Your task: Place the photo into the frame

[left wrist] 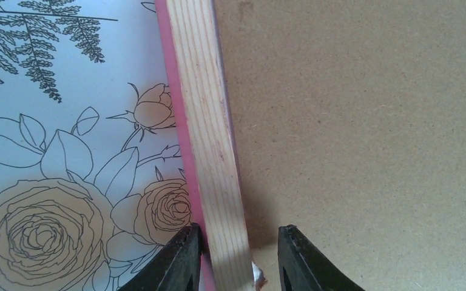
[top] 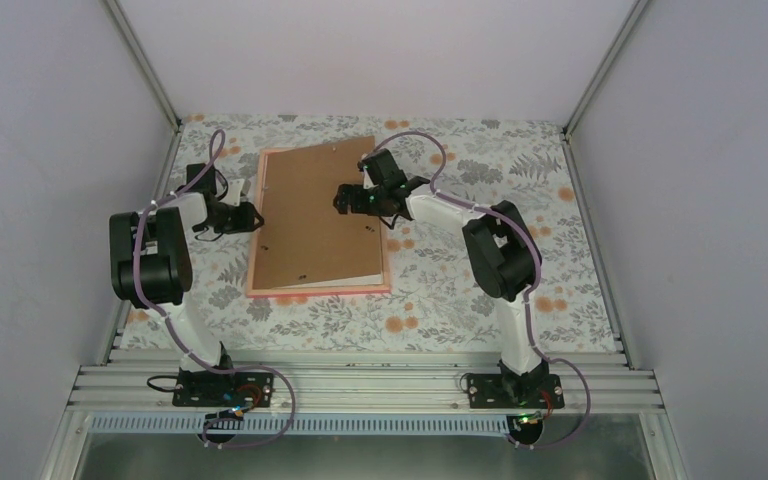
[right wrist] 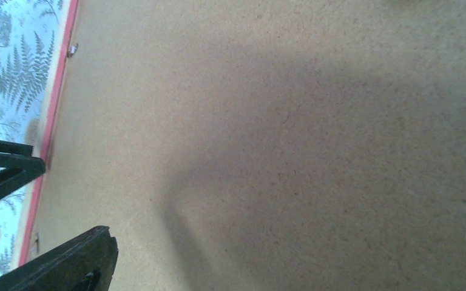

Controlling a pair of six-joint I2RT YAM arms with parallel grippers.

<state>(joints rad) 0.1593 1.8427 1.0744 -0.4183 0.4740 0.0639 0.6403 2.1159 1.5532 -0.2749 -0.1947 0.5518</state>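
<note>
The pink frame (top: 318,290) lies face down on the floral table, with the brown backing board (top: 315,215) lying skewed on top of it. A white sheet edge (top: 345,281) shows under the board's near side. I cannot tell if it is the photo, and no printed side shows. My left gripper (top: 250,217) is open and straddles the frame's left rail (left wrist: 209,121), its left finger (left wrist: 179,260) against the pink side. My right gripper (top: 343,198) hovers over the board (right wrist: 279,121). Both of its fingers (right wrist: 73,260) show.
The floral tablecloth (top: 460,290) spreads around the frame. White enclosure walls stand on three sides, with metal posts at the far corners. The arm bases sit on the aluminium rail (top: 360,385) at the near edge. A small metal tab (right wrist: 71,48) sits on the frame's rail.
</note>
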